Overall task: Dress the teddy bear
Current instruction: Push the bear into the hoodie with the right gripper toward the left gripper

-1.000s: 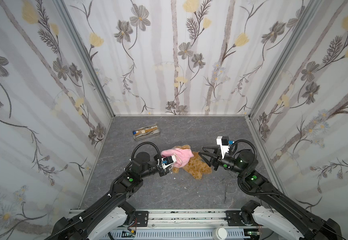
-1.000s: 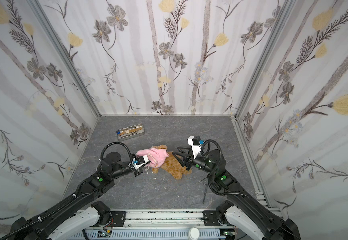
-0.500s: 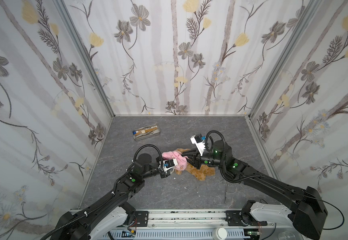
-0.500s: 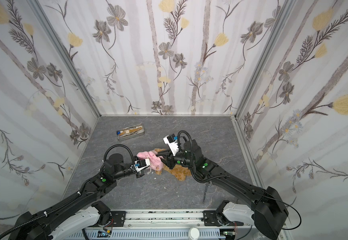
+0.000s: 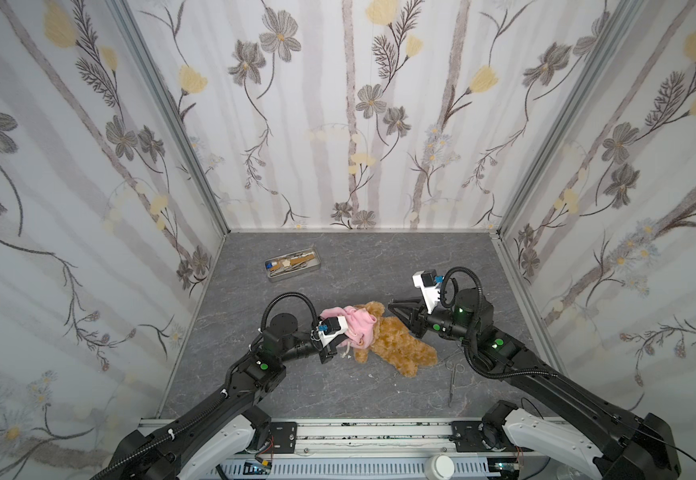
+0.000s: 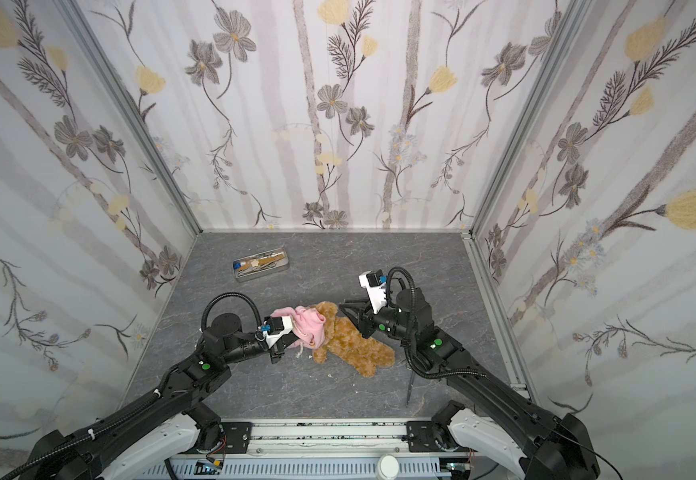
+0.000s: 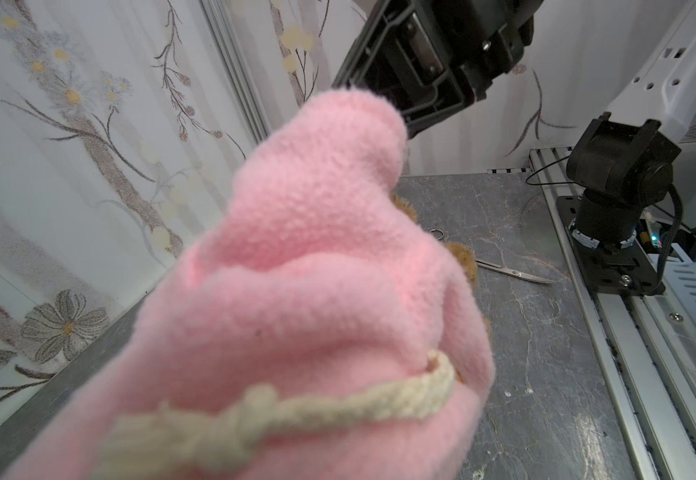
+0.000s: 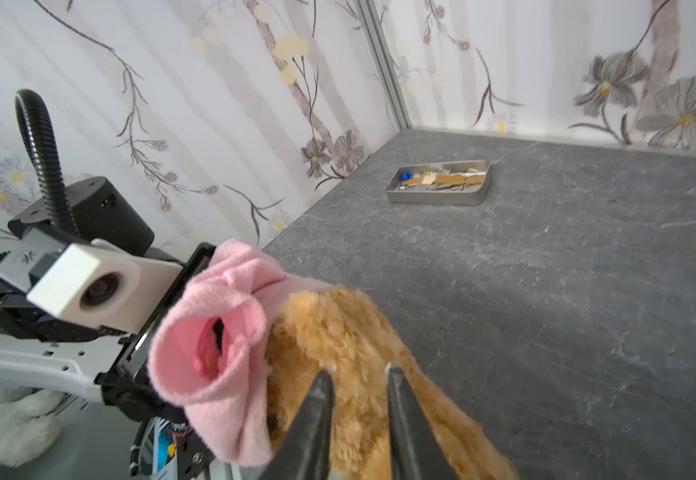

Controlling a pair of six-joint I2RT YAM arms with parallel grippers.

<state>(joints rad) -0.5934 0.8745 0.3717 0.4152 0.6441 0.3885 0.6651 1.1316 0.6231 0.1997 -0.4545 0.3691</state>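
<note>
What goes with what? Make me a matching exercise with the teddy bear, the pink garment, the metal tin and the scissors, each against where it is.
Things:
1. teddy bear
2. pink garment
3. metal tin
4. scissors

Places:
A. far back, left of centre
B. bunched at the bear's head end
C. flat, beside the right arm
D. held up at the head end, mid-table

Pairs: 1-D, 2-B, 3-A, 4-C
</note>
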